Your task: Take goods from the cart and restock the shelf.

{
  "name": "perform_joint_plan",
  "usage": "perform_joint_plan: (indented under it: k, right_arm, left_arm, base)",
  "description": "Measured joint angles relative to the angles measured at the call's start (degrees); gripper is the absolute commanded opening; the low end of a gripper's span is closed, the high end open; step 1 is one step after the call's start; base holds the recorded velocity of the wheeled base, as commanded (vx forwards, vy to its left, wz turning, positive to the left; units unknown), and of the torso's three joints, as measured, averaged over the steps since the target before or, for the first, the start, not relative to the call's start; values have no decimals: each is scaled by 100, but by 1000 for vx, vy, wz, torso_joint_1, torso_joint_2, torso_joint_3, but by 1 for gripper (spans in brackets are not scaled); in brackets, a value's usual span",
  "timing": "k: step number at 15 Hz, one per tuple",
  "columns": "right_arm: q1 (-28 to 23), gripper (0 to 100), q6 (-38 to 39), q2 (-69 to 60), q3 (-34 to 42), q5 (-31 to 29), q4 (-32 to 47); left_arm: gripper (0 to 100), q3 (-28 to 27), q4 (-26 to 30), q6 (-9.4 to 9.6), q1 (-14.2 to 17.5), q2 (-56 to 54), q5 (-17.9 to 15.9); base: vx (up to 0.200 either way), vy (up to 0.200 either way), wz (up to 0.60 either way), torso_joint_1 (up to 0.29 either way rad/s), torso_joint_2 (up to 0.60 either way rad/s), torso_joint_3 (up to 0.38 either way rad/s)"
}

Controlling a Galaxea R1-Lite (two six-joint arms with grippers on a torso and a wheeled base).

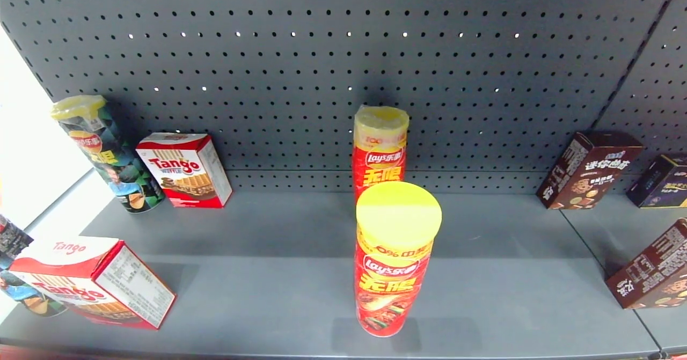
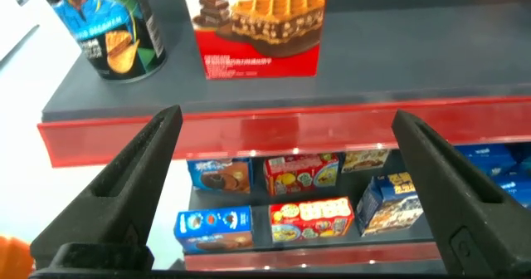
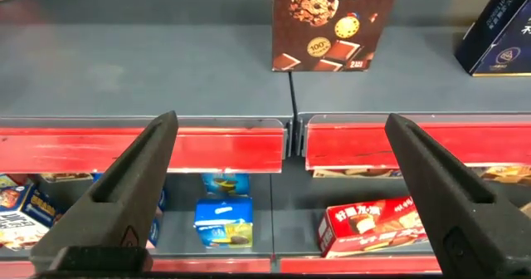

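Observation:
On the grey shelf (image 1: 279,274) two red chip cans with yellow lids stand upright, one near the front (image 1: 394,258) and one behind it by the pegboard (image 1: 379,151). My left gripper (image 2: 288,121) is open and holds nothing; it hangs in front of the shelf's red edge strip (image 2: 274,134), below a wafer box (image 2: 259,26) and a dark chip can (image 2: 108,26). My right gripper (image 3: 282,123) is open too, facing the red strip (image 3: 216,146) beneath a brown cookie box (image 3: 332,22).
Wafer boxes stand at the back left (image 1: 185,169) and front left (image 1: 94,282), beside a dark can (image 1: 110,156). Brown boxes (image 1: 587,169) (image 1: 649,266) and a dark blue box (image 1: 660,182) stand at the right. Small snack boxes (image 2: 303,217) (image 3: 224,221) fill the lower shelf.

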Motion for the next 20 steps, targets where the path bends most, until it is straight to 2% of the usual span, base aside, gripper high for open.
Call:
perform_joint_plan:
  k: [20]
  right_arm:
    - [0, 100, -11, 0, 0, 24, 2]
  left_arm:
    - [100, 0, 0, -24, 0, 0, 10]
  base:
    - [-10, 0, 0, 1, 0, 0]
